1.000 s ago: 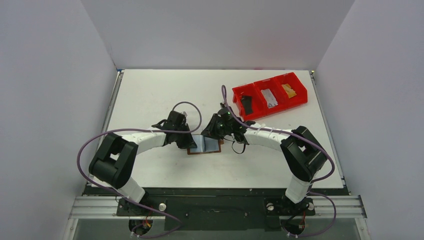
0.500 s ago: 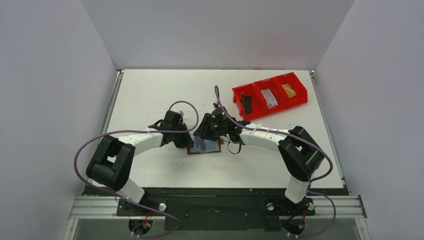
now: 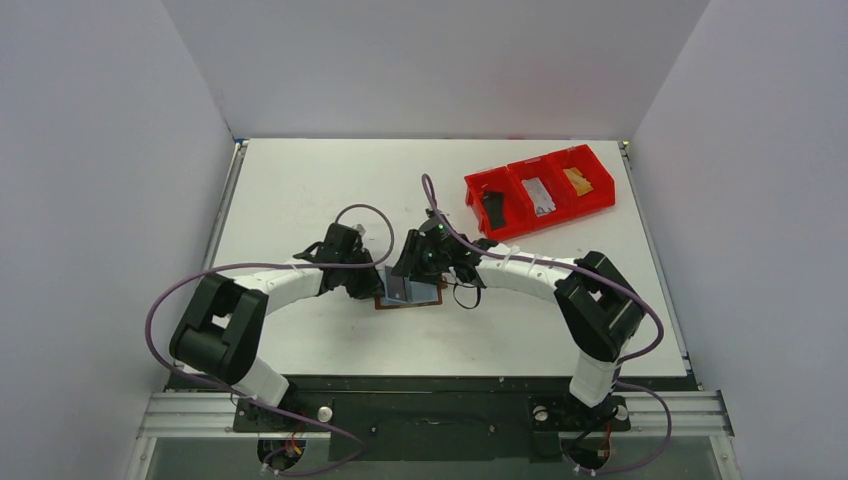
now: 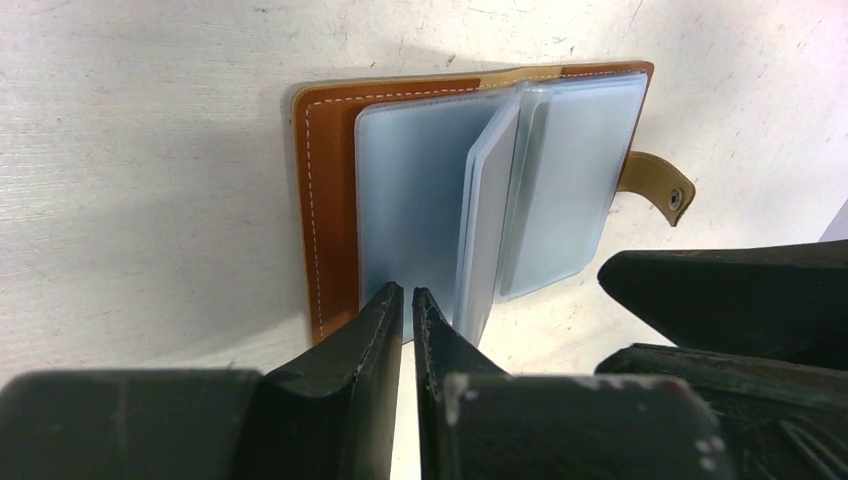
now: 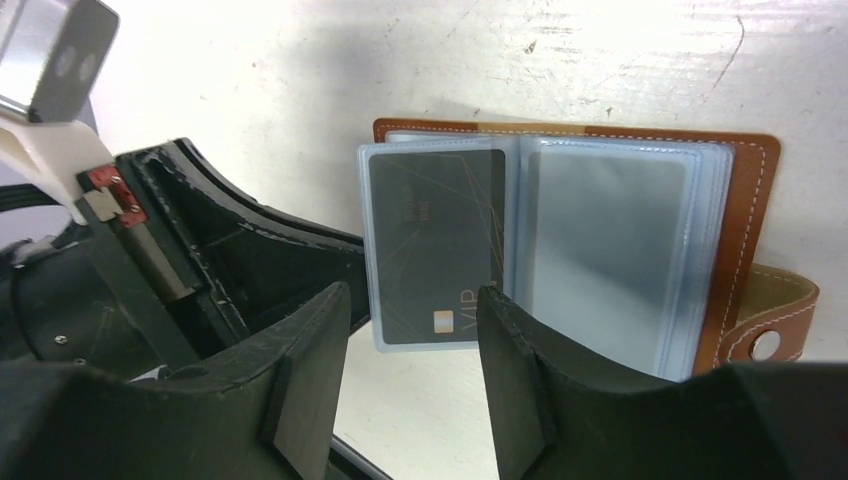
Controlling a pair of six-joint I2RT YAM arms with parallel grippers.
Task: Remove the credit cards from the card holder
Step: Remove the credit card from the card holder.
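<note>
The table (image 3: 300, 180) is a flat white board, scuffed and finely scratched in the wrist views. A glossy red plastic bin (image 3: 545, 222) with three compartments sits far right, well apart from the work. The holder (image 4: 330, 200) lies open near the table's middle, between the two arms. It is smooth tan leather with pale stitching round rounded corners, and holds a stack of frosted grey-blue plastic sleeves (image 4: 570, 180). One sleeve stands up on edge at the fold. A thin, matt black card (image 5: 435, 240) with fine gold lines sits inside one sleeve. A small leather tab (image 4: 660, 185) with a metal snap sticks out from the holder's edge.

The right gripper (image 5: 410, 300) stands roughly half open, its jaws either side of the card's sleeve and gripping nothing. The left gripper (image 4: 405, 297) shows only a thin slit, its tips at a sleeve's edge. Whether it pinches that edge I cannot tell.

A second ago the sleeves lay flatter, and the right gripper stood further right.
</note>
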